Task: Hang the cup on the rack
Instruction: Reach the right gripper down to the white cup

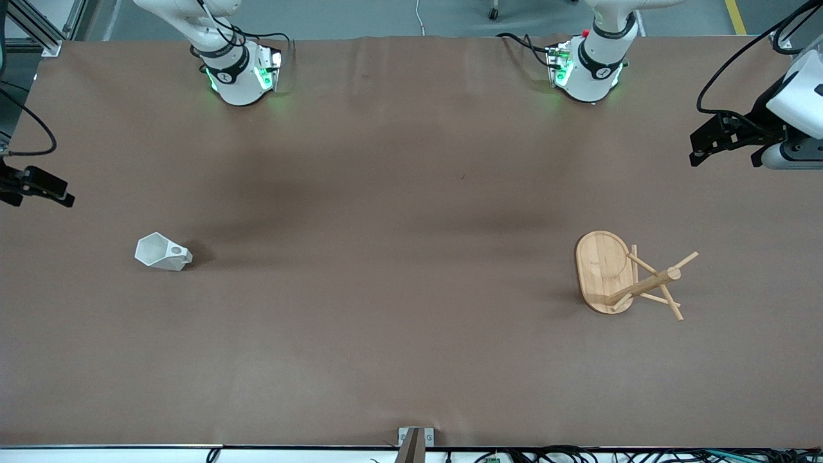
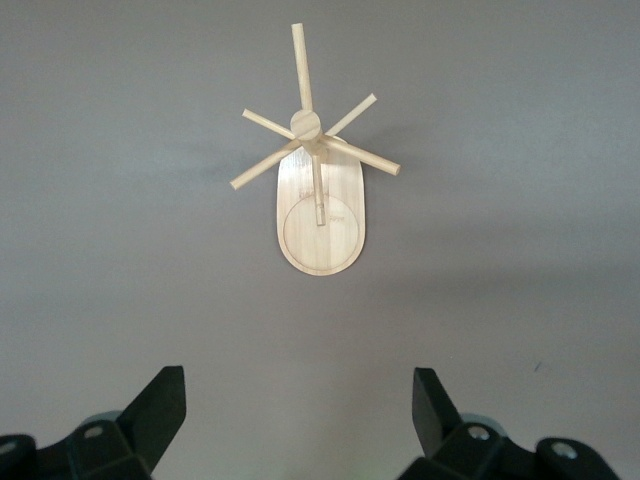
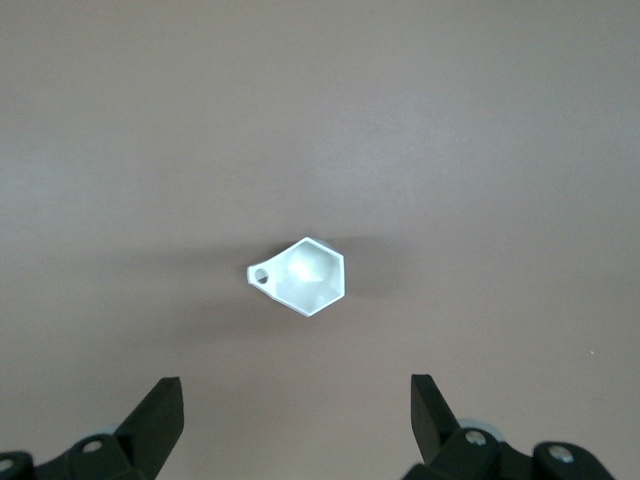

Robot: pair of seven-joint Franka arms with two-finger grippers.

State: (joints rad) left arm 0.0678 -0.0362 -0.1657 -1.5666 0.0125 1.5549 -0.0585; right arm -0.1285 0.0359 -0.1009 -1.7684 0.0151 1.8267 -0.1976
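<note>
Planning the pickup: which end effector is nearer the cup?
Right. The right end effector hangs open above the cup; the left end effector, also open, hangs above the rack at the table's left-arm end.

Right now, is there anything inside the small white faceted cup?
Nothing shows inside the small white faceted cup: the right wrist view looks into its open mouth and sees only bare white walls. What lies under it on the brown table is covered.

Brown-covered table, grey floor
</note>
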